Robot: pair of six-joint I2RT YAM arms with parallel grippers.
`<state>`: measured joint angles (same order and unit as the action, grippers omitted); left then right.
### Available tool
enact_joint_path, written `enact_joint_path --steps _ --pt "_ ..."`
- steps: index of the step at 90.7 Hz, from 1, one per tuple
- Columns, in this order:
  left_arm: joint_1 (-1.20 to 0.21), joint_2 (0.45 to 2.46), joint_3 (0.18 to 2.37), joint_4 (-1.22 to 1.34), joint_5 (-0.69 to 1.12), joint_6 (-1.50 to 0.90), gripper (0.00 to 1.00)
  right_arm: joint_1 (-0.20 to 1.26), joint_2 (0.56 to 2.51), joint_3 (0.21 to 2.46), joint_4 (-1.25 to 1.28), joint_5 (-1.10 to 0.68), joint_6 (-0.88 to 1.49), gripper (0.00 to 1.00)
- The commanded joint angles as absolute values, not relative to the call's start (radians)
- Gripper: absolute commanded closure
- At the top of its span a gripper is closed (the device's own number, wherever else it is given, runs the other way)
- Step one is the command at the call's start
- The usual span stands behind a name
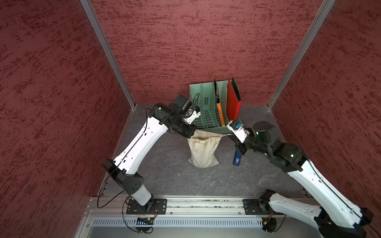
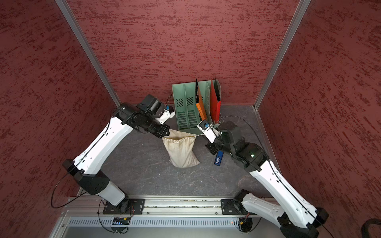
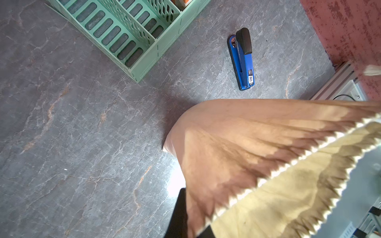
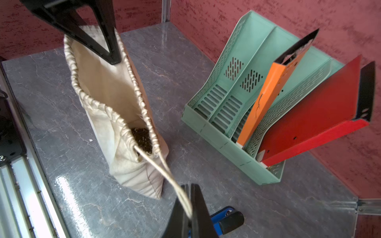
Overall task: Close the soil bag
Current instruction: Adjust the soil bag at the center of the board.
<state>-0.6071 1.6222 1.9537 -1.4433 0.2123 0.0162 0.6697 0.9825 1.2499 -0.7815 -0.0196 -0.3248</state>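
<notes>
Near the middle of the table (image 1: 175,179), the soil bag (image 1: 203,152) stands on its base, with the green file rack (image 1: 208,111) at its 12 o'clock and a blue stapler (image 1: 237,158) at its 3 o'clock. The bag's long axis is roughly upright and its mouth points up. The mouth is drawn into a narrow slit that runs from about 9 o'clock to 3 o'clock in both top views.

The left gripper (image 4: 111,57) is pressed together on the gathered hem at the 9 o'clock end of the mouth. Whether it also has a cord there cannot be told. The right gripper (image 4: 188,208) is pinched shut on the thin cord (image 4: 162,169), which leaves the hem at the 3 o'clock end and runs taut to the jaws.

Judging by this, the step in hand is the cinching pull: both ends are gripped, but the mouth is not yet closed, since dark soil (image 4: 142,138) shows through the gap in the right wrist view.

The next move probably calls for the right gripper to draw the cord away toward 3 o'clock while the left one anchors the hem. The pull should be level and steady, because the cord is thin and could slip, and a hard tug might tip the bag and spill soil.
</notes>
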Motion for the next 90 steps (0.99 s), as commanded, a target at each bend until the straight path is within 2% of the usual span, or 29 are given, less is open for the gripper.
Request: enact_joint_path --steps 1,29,34,44,52,60,82,90 --pt "-0.593 1.613 1.975 -1.434 0.211 -0.068 1.0 0.664 0.963 1.296 -0.716 0.02 -0.389 1.0" --pt "-0.618 1.599 1.907 -1.351 0.236 -0.148 1.0 0.664 0.999 1.319 -0.67 0.002 -0.427 1.0" --pt "-0.618 1.606 1.909 -1.35 0.237 -0.149 0.93 0.664 1.007 1.323 -0.666 -0.006 -0.431 1.0" --pt "-0.617 1.626 1.917 -1.357 0.234 -0.145 0.87 0.664 1.02 1.322 -0.66 -0.024 -0.433 1.0" --pt "-0.617 1.645 1.927 -1.365 0.23 -0.14 0.75 0.664 1.023 1.321 -0.654 -0.04 -0.429 1.0" --pt "-0.617 1.659 1.944 -1.373 0.228 -0.133 0.72 0.664 1.027 1.325 -0.652 -0.049 -0.431 1.0" --pt "-0.601 1.683 1.996 -1.41 0.222 -0.116 0.73 0.664 1.024 1.339 -0.662 -0.047 -0.441 1.0" --pt "-0.596 1.679 1.998 -1.413 0.224 -0.11 0.83 0.664 1.016 1.337 -0.665 -0.043 -0.44 1.0"
